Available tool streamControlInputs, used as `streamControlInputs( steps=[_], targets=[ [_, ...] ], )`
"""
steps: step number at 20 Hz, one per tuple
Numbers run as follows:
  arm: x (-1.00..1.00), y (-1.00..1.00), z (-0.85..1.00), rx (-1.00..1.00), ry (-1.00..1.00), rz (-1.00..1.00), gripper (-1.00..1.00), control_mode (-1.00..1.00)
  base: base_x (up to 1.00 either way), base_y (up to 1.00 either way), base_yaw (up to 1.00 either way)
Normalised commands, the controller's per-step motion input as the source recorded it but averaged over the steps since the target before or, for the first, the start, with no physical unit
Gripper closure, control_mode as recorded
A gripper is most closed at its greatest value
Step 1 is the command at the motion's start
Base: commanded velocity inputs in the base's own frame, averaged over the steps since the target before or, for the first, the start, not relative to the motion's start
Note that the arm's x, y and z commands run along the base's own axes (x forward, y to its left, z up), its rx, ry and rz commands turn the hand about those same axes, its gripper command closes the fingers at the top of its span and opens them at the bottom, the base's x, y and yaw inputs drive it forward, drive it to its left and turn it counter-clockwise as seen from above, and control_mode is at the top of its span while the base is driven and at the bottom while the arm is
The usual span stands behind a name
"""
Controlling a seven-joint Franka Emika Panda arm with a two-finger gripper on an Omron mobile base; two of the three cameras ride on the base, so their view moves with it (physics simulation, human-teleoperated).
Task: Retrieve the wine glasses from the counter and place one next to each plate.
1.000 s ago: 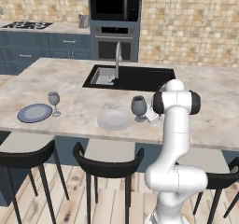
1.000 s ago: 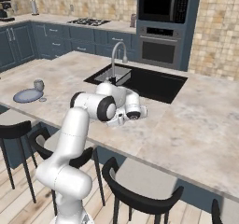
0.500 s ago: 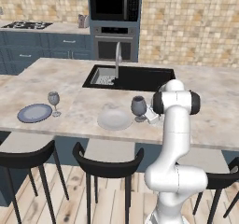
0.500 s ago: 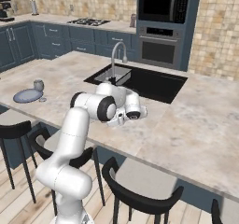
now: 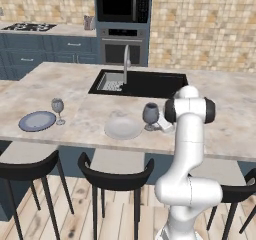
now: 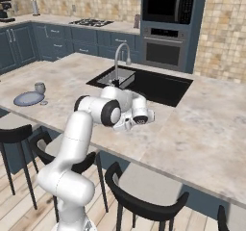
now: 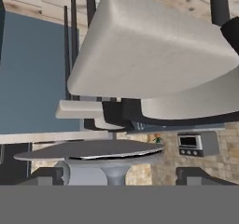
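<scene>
The robot's gripper (image 5: 161,122) sits low over the island top (image 5: 75,91), right beside the dark grey goblet (image 5: 150,113); its fingers (image 7: 46,174) stand well apart at either side of the goblet's stem in the hand view, spread wide and not clamped on it. The goblet stands upright on the stone just ahead of the gripper, close beside the pale plate (image 5: 123,127), which lies flat on the goblet's far side from the gripper. Well beyond that, toward the far end of the island, the smaller clear glass (image 5: 58,106) stands upright just next to the blue-grey plate (image 5: 37,120). Behind the gripper's working spot lies the black sink (image 5: 145,83) with its curved tap (image 5: 126,61).
</scene>
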Motion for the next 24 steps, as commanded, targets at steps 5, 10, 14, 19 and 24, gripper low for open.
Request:
streamControlInputs(
  steps=[5, 10, 14, 19, 24],
  targets=[
    [0.00, -0.43, -0.13, 0.00, 0.00, 0.00, -1.00, -1.00, 0.00, 0.00, 0.00],
    [0.01, -0.21, -0.04, 0.00, 0.00, -0.04, -1.00, -1.00, 0.00, 0.00, 0.00],
    [-0.01, -0.54, 0.03, 0.00, -0.02, -0.08, -1.00, -1.00, 0.00, 0.00, 0.00],
    [-0.53, -0.59, 0.44, 0.03, -0.17, -0.12, -1.00, -1.00, 0.00, 0.00, 0.00],
    [-0.71, -0.08, 0.95, 0.02, -0.30, -0.09, -1.00, -1.00, 0.00, 0.00, 0.00]
  ],
)
